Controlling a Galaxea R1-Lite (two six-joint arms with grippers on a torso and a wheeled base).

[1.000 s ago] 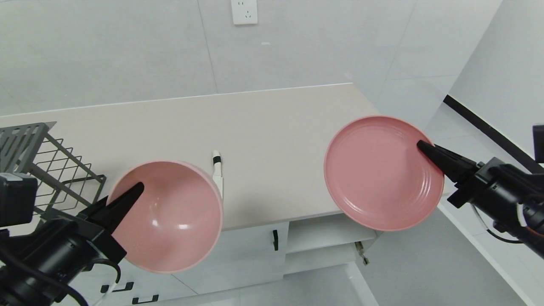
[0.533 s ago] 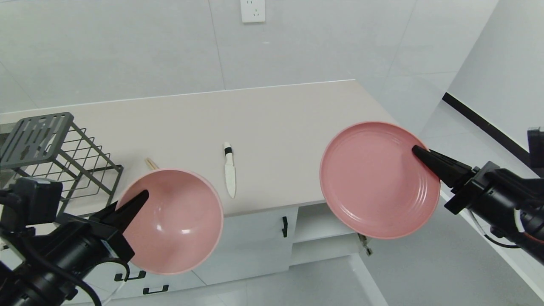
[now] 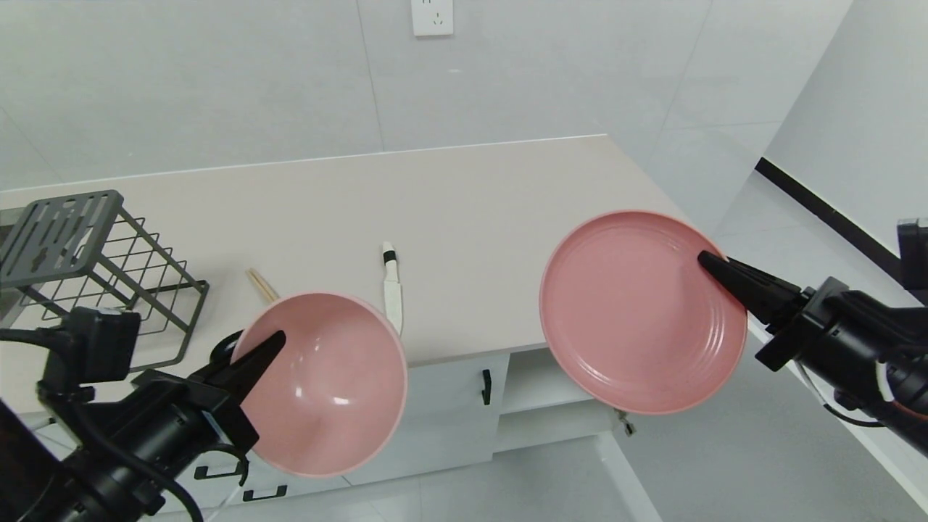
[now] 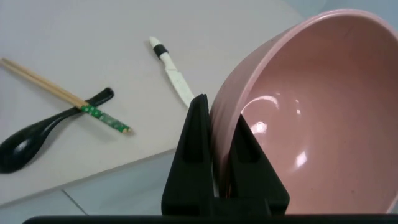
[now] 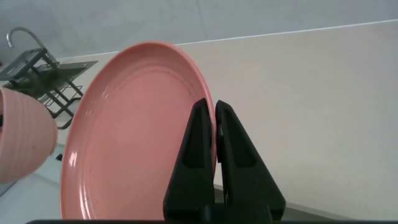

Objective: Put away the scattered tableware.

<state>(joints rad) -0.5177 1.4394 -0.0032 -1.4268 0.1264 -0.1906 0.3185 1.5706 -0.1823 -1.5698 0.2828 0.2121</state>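
A pink bowl hangs tilted in front of the counter's front edge, with my left gripper shut on its rim. In the left wrist view the fingers pinch the bowl wall at the left gripper. A pink plate is held off the counter's right front corner, tilted, my right gripper shut on its rim. The right wrist view shows the plate clamped in the right gripper. On the counter lie a white knife, chopsticks and a black spoon.
A dark wire rack stands at the counter's left end. Below the front edge are white drawers with black handles and an open shelf. A wall runs behind the counter, and a faucet shows by the rack.
The camera shifted, bringing the chopsticks and more of the rack into view. My left gripper has carried the bowl to the right and lower. The plate has moved slightly sideways.
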